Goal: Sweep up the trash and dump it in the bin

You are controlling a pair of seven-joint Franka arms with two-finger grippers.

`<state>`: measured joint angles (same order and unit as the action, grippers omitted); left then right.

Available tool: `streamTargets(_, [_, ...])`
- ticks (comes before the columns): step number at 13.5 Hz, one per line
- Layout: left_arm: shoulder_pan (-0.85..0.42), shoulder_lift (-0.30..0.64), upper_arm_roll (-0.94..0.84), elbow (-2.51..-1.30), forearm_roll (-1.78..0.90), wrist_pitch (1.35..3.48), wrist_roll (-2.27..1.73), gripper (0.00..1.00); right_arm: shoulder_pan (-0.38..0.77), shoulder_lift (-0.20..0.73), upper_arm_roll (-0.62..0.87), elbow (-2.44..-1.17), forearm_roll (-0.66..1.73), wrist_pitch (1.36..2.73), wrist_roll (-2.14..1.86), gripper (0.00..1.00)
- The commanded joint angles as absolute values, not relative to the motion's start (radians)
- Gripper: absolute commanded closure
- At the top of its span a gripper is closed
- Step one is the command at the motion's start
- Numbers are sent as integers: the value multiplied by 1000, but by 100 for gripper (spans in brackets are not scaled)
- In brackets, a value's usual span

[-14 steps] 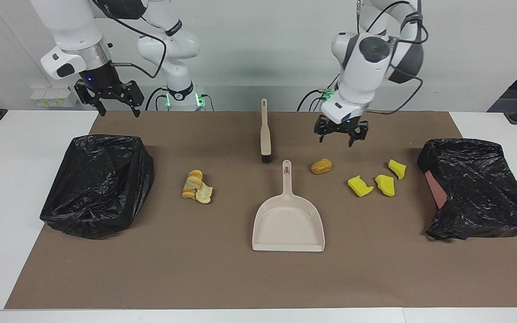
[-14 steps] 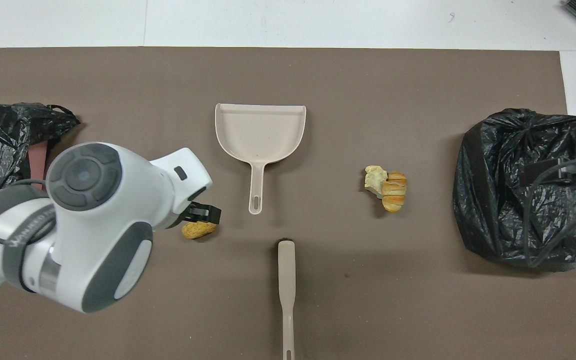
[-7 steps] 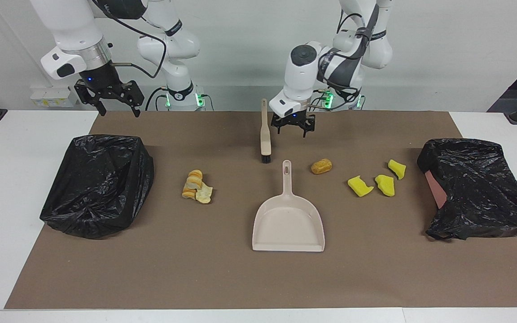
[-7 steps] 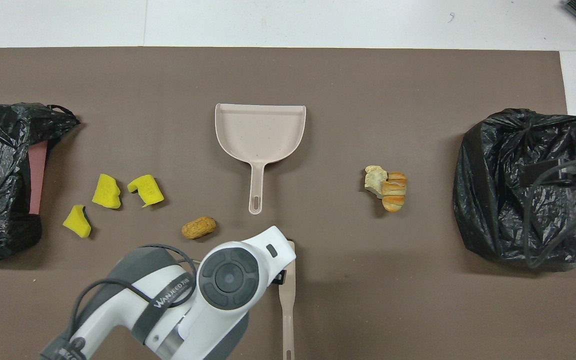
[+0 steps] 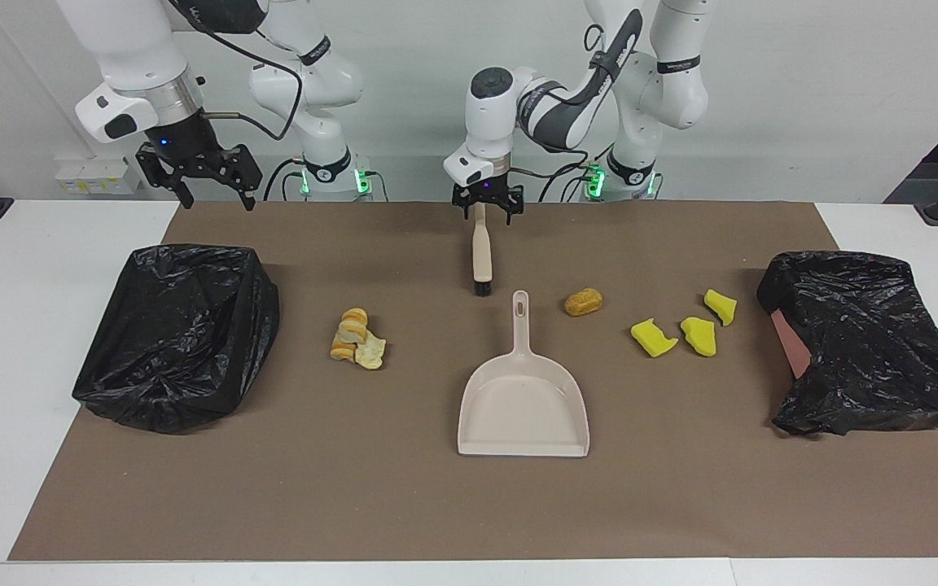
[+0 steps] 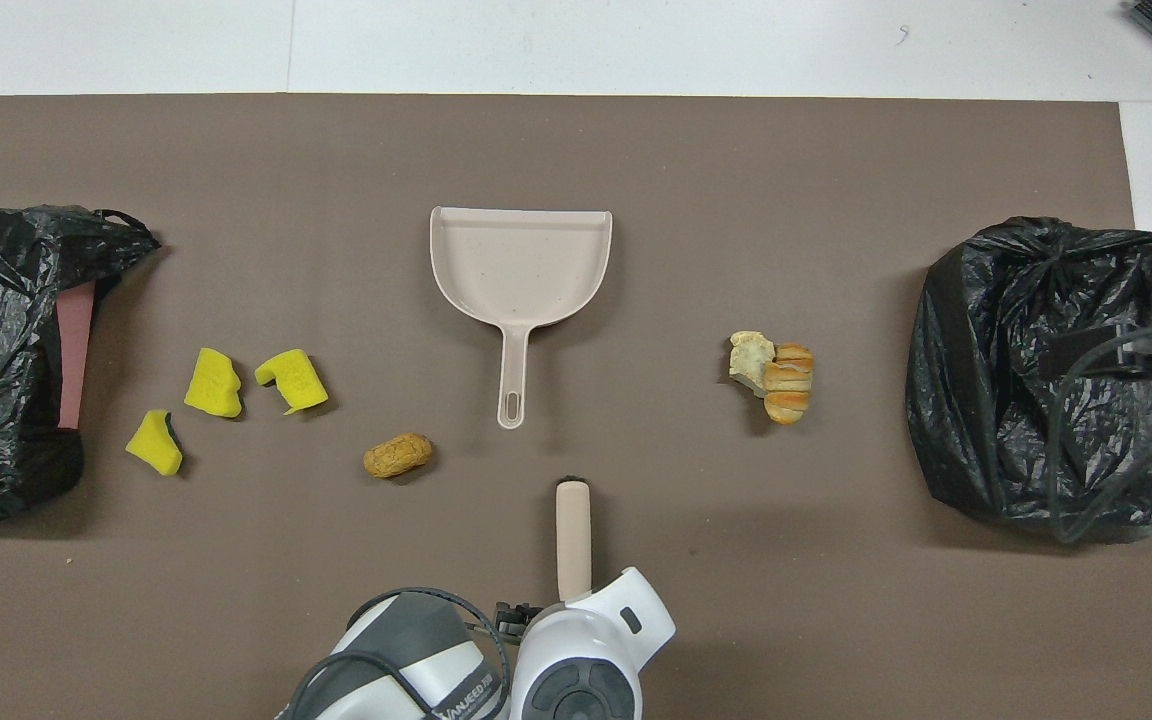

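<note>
The left gripper [image 5: 487, 213] hangs with its fingers spread apart on either side of the thin handle end of the beige plastic hand brush [image 5: 481, 254], low over it; whether the fingers touch the handle cannot be told. The brush lies flat on the brown table mat [image 5: 404, 496], its dark bristle end pointing away from the robots toward the beige plastic dustpan [image 5: 523, 404]. The dustpan rests farther from the robots than the brush, handle toward them and open mouth away.

Beside the dustpan handle, toward the left arm's end, lies the golden-brown bread-like lump [image 5: 583, 302]. Farther that way sit three yellow sponge chunks [image 5: 685, 334], close together but apart, near the crumpled black bag-lined bin [image 5: 868, 342] at that end of the mat. Toward the right arm's end, the pale tan-and-cream bread-like pieces [image 5: 357, 338] lie in a small touching cluster, between the dustpan and the second black bag-lined bin [image 5: 180, 334].

The right gripper [image 5: 196, 175] waits in the air with its fingers open and nothing in them, over the black bag-lined bin at its own end.
</note>
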<state>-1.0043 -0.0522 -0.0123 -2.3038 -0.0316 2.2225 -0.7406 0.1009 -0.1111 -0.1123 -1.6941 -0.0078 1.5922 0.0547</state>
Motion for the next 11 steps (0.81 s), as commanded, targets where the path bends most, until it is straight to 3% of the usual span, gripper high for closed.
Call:
streamTargets(1, [-1022, -74, 6, -2338, -37, 2244, -765, 0, 94, -138, -107, -1723, -12, 1591, 43, 0])
streamTargets(11, [-1020, -63, 3, -2342, -140, 2230, -762, 3, 92, -140, -107, -1724, -12, 1586, 43, 0])
